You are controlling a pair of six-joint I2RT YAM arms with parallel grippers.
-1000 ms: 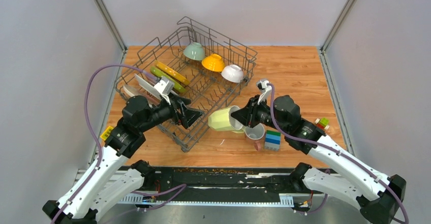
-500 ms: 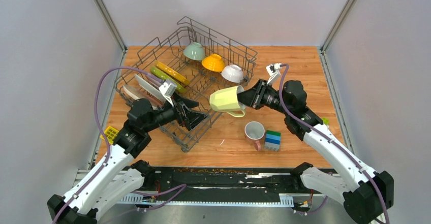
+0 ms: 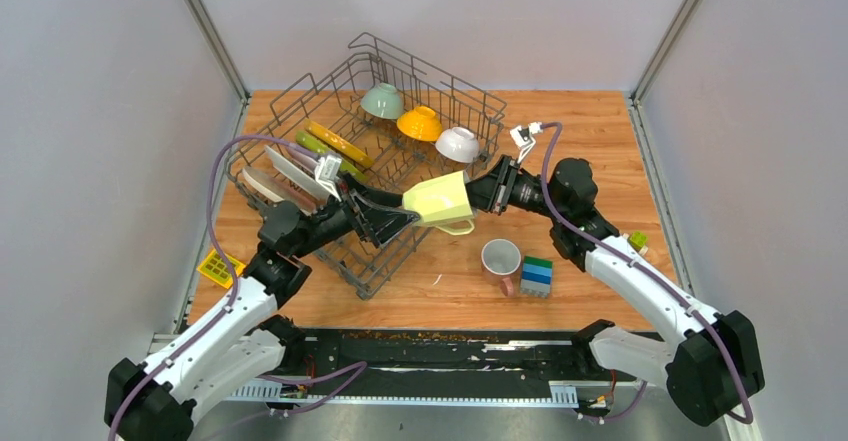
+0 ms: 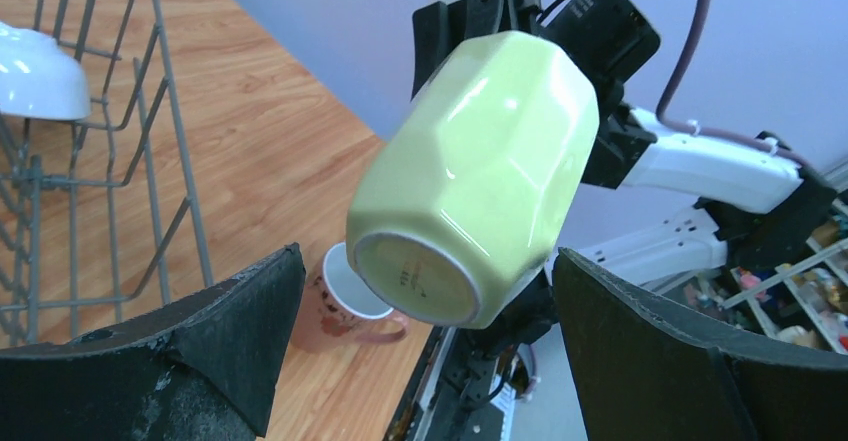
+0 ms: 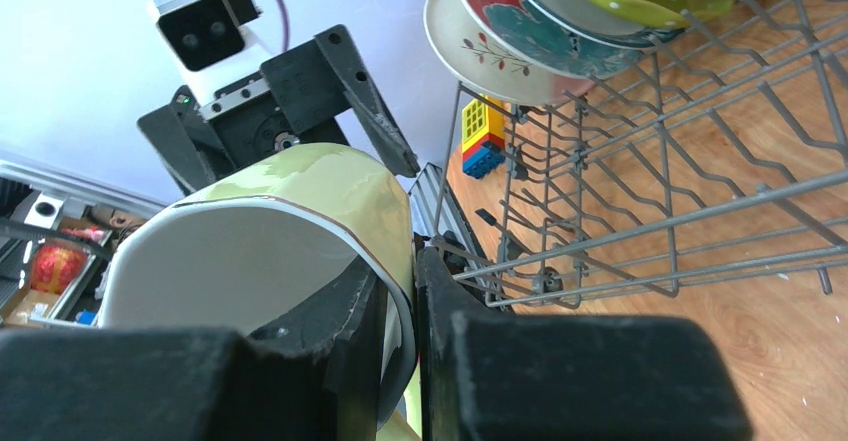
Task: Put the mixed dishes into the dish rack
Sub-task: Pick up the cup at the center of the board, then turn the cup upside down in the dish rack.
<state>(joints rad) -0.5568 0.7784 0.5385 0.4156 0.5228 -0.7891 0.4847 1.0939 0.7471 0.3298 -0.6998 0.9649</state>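
Note:
My right gripper (image 3: 488, 193) is shut on the rim of the pale yellow mug (image 3: 438, 201), one finger inside and one outside (image 5: 400, 273). It holds the mug tilted in the air at the rack's near right side. My left gripper (image 3: 393, 221) is open. The mug's base (image 4: 415, 276) points between its wide fingers (image 4: 255, 331), and I see no contact. The grey wire dish rack (image 3: 300, 101) holds plates (image 3: 290, 173) at its left and green (image 3: 383, 101), orange (image 3: 420, 122) and white (image 3: 457, 144) bowls at the back. A pink-handled mug (image 3: 500, 258) stands on the table.
Stacked green-blue blocks (image 3: 536, 274) stand right of the pink-handled mug. A yellow block (image 3: 215, 266) lies left of the rack, and small blocks (image 3: 636, 240) lie by the right arm. The rack's wire wall (image 5: 650, 221) is close beside the right gripper. Grey walls enclose the table.
My right gripper lifted the yellow mug higher. My left gripper reached right and rose, so the mug now sits between its open fingers.

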